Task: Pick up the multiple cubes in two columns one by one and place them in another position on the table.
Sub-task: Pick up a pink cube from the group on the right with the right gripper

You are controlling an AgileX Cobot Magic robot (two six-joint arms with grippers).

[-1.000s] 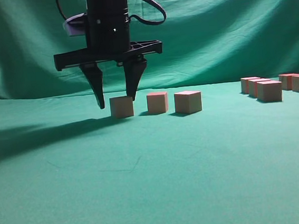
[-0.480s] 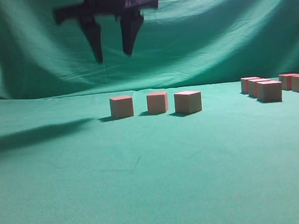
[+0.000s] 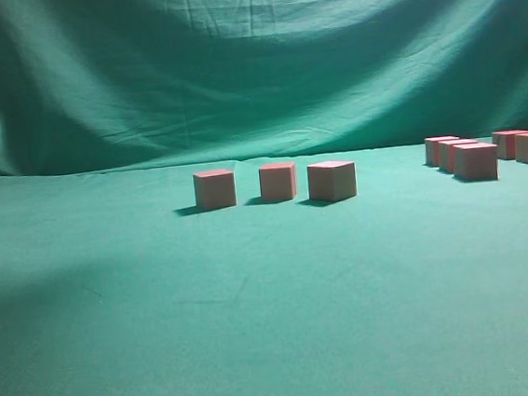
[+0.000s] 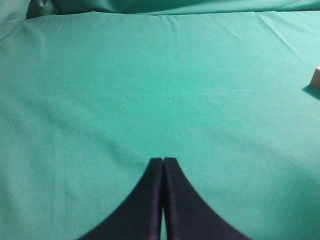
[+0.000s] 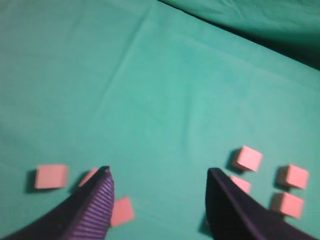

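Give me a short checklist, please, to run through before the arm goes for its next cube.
1. Right gripper jaws open and empty: ok.
2. Left gripper jaws closed, holding nothing, over bare table: ok.
3. Three placed cubes, left, middle, right, standing flat in a row with gaps between: ok.
4. Both arms out of the exterior view, nothing over the row: ok.
5. Remaining cubes in two columns at the right: ok; exact count cannot tell, since some hide others.
6. Gap around the next cube wide enough for the jaws: cannot tell.
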